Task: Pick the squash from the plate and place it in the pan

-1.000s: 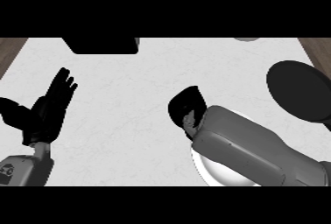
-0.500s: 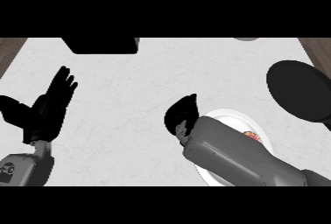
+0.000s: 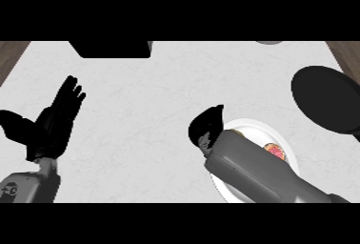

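Observation:
The squash [image 3: 275, 151] shows as a small reddish-yellow piece on the white plate [image 3: 259, 127] at the lower right, mostly hidden by my right forearm. My right hand [image 3: 205, 129] hovers at the plate's left rim, left of the squash. Seen end-on, its fingers are relaxed and hold nothing. The black pan [image 3: 327, 99] lies at the right edge, beyond the plate. At the far left my left hand [image 3: 52, 127] rests open with fingers up.
A black box [image 3: 112, 48] stands at the counter's back edge, left of centre. A small grey round object [image 3: 268, 42] peeks in at the back right. Brown wood shows past the counter's left and right corners.
My right forearm has swung down and left across the plate, uncovering its rim and the squash. The right hand sits lower than before. The left hand has not moved.

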Available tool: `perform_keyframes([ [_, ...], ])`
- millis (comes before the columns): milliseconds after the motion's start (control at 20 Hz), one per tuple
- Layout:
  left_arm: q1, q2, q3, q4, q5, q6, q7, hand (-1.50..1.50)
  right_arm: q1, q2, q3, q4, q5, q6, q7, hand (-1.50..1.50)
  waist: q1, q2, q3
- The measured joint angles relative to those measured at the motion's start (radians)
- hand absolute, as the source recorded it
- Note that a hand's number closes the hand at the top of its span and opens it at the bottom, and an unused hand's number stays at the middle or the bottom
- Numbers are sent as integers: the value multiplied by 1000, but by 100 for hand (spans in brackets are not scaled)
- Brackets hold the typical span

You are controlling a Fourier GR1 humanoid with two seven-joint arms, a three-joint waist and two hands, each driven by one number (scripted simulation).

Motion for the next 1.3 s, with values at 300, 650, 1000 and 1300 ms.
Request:
perform_keyframes([
  [300, -5, 5, 29, -21, -4, -19, 35, 0, 41, -5, -25, 13, 97, 22, -42, -150, 1, 0, 0],
  [650, 6, -15, 45, -22, -26, -46, 25, 0, 57, 8, -65, 78, 203, -8, -109, -150, 4, 2, 0],
  [1000, -2, -45, 57, 1, -50, -58, 11, 0, 109, 6, -84, 111, 283, -55, -193, 150, 4, -3, -1],
  [1300, -7, -39, 83, -4, -42, -85, 25, 0, 89, -15, -73, 158, 350, -146, -345, 150, 9, -13, -5],
])
